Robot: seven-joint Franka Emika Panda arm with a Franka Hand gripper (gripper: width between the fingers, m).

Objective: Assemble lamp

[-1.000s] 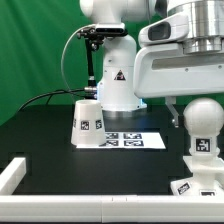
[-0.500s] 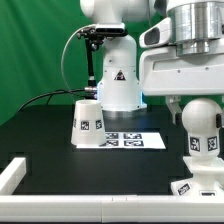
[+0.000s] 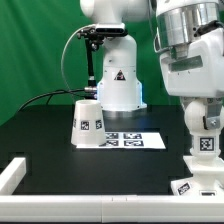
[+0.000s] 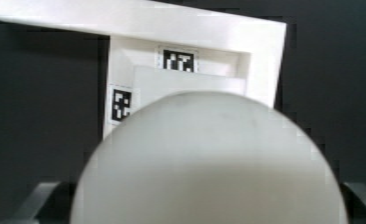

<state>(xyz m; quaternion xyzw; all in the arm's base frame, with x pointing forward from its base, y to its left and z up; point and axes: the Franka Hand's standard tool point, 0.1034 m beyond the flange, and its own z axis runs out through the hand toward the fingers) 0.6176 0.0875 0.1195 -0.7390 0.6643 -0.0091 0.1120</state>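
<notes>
The white rounded bulb (image 3: 204, 140) stands upright on the angular lamp base (image 3: 197, 180) at the exterior view's right, near the front. My gripper (image 3: 203, 118) has come down over the bulb's top, with a finger on either side, and is shut on it. In the wrist view the bulb (image 4: 206, 160) fills the lower part, with dark fingers (image 4: 48, 200) at its edges. The tagged base (image 4: 183, 50) shows behind it. The tapered cone shade (image 3: 87, 122) stands alone at the exterior view's left, far from the gripper.
The marker board (image 3: 132, 140) lies flat between the shade and the base. The big white robot pedestal (image 3: 115, 85) stands behind it. A white rail (image 3: 15, 172) borders the table's front and left edge. A black cable (image 3: 45, 100) runs at the back left.
The hand has turned about its vertical axis over the bulb: it looked broad before and is now narrow. It hides only part of the bulb's round top. The shade and base have not moved.
</notes>
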